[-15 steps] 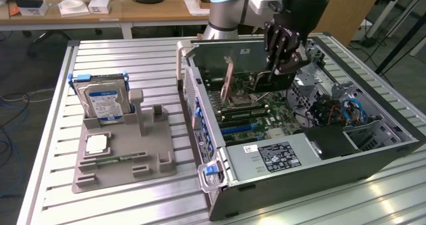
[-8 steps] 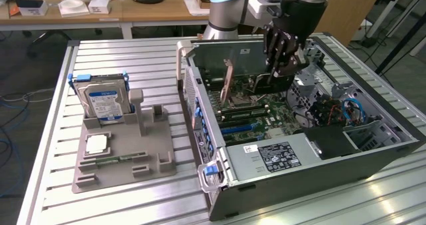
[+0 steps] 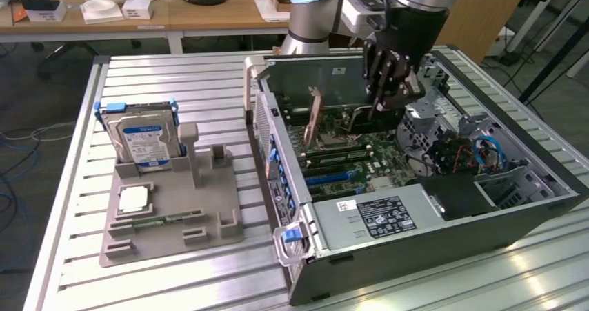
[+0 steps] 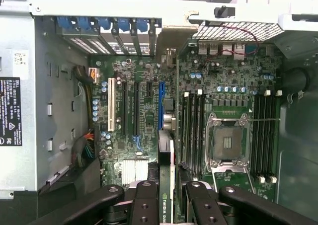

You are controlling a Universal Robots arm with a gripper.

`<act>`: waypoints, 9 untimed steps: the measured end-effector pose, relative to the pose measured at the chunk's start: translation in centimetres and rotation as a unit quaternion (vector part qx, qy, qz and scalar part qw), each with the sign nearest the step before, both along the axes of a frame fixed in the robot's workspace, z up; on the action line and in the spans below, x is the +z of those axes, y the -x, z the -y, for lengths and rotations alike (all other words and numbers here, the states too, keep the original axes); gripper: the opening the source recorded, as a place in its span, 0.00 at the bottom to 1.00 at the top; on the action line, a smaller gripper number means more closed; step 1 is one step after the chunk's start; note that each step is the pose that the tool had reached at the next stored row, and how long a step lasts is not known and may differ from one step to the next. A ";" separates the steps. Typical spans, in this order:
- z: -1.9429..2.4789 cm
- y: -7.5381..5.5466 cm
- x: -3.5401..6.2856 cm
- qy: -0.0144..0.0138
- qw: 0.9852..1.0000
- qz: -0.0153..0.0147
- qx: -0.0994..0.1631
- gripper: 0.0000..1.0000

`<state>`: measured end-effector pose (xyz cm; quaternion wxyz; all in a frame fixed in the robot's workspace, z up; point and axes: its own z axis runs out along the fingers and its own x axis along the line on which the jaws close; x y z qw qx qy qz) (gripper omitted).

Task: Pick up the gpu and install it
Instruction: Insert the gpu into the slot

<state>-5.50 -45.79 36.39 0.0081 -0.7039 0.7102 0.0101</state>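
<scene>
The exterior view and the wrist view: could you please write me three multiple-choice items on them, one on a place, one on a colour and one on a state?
1. Where is the hard drive?
A. upright in the grey holder on the table
B. inside the computer case
C. between the fingers

2. What colour is the hard drive's label?
A. red
B. yellow
C. blue and white

3. The gpu is:
A. lying on the table
B. gripped between the fingers above the motherboard
C. standing in the grey holder

Answers:
1 A, it stands in the grey holder at the exterior view's left of the computer case.
2 C, the exterior view shows the label's blue and white.
3 B, the wrist view shows the card's edge between the fingers.
</scene>
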 end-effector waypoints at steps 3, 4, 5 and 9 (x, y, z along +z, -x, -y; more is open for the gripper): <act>0.00 0.0 -0.22 0.000 1.000 0.000 -0.005 0.26; 0.00 0.0 -0.30 0.000 1.000 0.000 -0.006 0.26; 0.00 0.0 -0.39 0.000 1.000 0.000 -0.008 0.26; 0.00 0.0 -0.79 0.000 1.000 0.000 -0.010 0.26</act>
